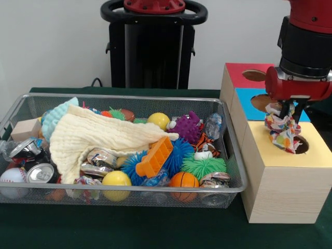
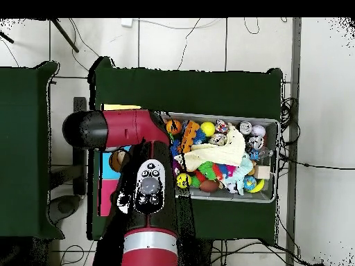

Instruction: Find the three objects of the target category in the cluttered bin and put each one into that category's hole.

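Clamped on a patchwork cloth bundle (image 1: 280,129), the claw (image 1: 291,115) hangs over the box with the yellow top (image 1: 270,151) at the right of the front view. Its dark fingers (image 1: 286,108) pinch the upper part of the bundle, and the bundle's lower end dips into the round hole (image 1: 301,145) in that yellow top — partly in, partly above the rim. The red and black arm (image 1: 306,46) comes down from the top right corner.

Behind the yellow box, farther from the camera, stands the blue-topped box (image 1: 249,106), and beyond it the red-topped box (image 1: 241,72); each shows its own hole, the blue one's partly hidden by the claw and its load.

On the dark green counter (image 1: 129,228), left of the boxes, sits the wire mesh basket (image 1: 129,191), well filled. A large cream cloth (image 1: 98,137) lies across its middle and left half. Around it lie spiky rubber balls — a blue one (image 1: 176,155), a green one (image 1: 203,167), a purple one (image 1: 188,127) — plus a yellow ball (image 1: 116,179), a small basketball (image 1: 183,180), an orange plastic block (image 1: 154,157), crushed cans (image 1: 40,173) and a baseball (image 1: 13,176) at the near left, and a wooden block (image 1: 25,129) at the far left.

Seen from overhead, the arm (image 2: 142,187) covers most of the boxes, while the basket (image 2: 272,197) lies beside it.
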Motion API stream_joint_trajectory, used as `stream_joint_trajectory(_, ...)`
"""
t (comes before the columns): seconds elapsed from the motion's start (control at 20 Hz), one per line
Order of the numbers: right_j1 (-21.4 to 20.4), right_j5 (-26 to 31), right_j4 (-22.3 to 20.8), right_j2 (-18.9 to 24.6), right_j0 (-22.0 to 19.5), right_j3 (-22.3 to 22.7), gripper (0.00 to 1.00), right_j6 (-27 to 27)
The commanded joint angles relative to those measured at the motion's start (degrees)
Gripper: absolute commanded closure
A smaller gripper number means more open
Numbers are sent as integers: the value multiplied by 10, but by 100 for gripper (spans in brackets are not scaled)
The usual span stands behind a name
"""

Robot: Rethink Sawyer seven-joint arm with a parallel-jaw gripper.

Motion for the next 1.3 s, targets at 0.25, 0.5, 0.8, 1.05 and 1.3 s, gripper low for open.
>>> stream_joint_trajectory(0.25, 60, -27, 29, 7, -1, -17, 100, 143)
stream_joint_trajectory(0.5, 70, -24, 33, -6, 12, -26, 100, 154)
stream_joint_trajectory(0.8, 92, -35, 47, -6, 15, -45, 100, 156)
stream_joint_trajectory(1.05, 102, -57, 54, -3, 12, -40, 100, 148)
stream_joint_trajectory(1.3, 100, -65, 58, -4, 12, -30, 100, 142)
